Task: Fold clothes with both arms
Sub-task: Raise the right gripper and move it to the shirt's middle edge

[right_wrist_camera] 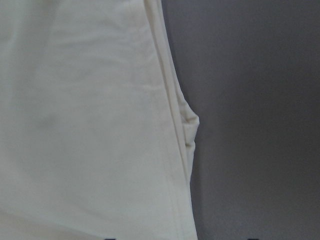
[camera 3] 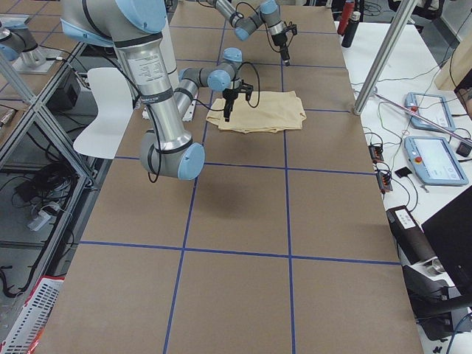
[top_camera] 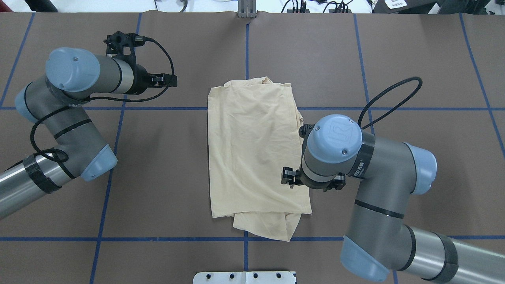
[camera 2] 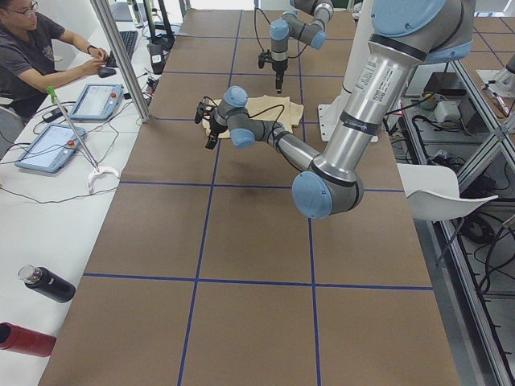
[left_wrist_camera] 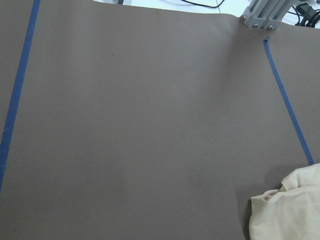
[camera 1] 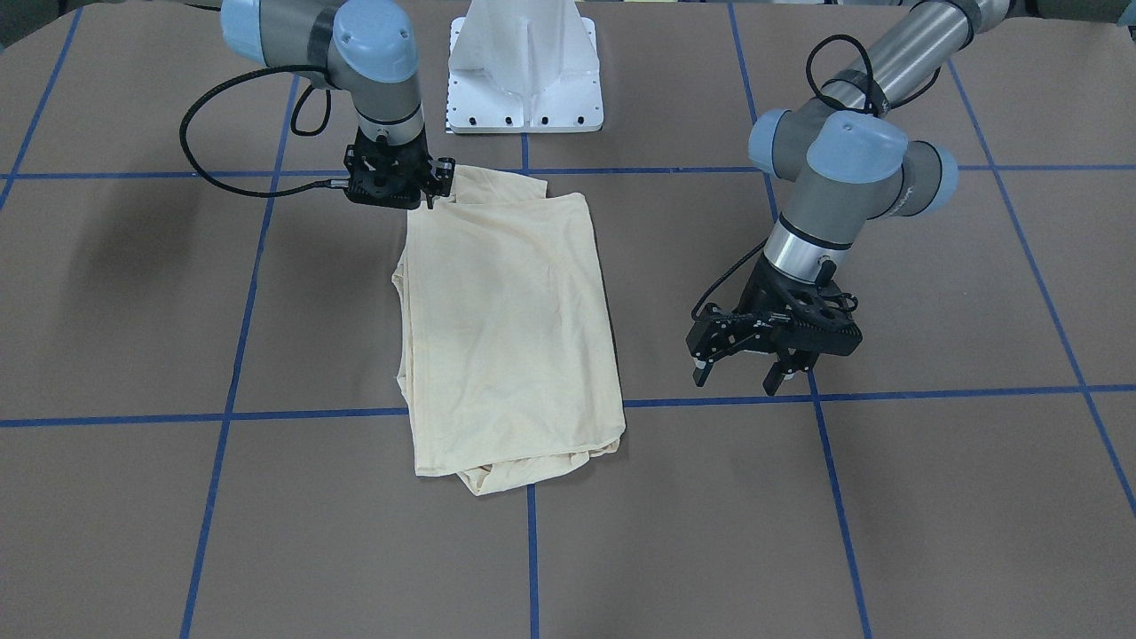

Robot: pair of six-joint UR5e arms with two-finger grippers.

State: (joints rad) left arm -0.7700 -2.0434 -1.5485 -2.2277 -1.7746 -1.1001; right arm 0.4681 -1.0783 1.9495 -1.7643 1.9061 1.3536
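Note:
The clothes are one cream-yellow shirt (camera 1: 510, 328) (top_camera: 252, 146), folded into a long rectangle in the middle of the table with no print showing. My right gripper (camera 1: 399, 191) (top_camera: 313, 182) points down over the shirt's edge on my right side, close to the corner nearest the base. It is open, and the right wrist view shows only the shirt's hem (right_wrist_camera: 90, 125) under it. My left gripper (camera 1: 741, 377) (top_camera: 165, 81) hangs open and empty above bare table well to my left of the shirt. A corner of the shirt (left_wrist_camera: 290, 210) shows in the left wrist view.
The white pedestal base (camera 1: 524, 67) stands at the robot's side of the table. Blue tape lines (camera 1: 825, 444) grid the brown surface. A person (camera 2: 40, 48) sits at a side desk with tablets (camera 2: 96, 100), behind a metal post (camera 2: 121, 56). Bottles (camera 2: 48, 283) lie near it.

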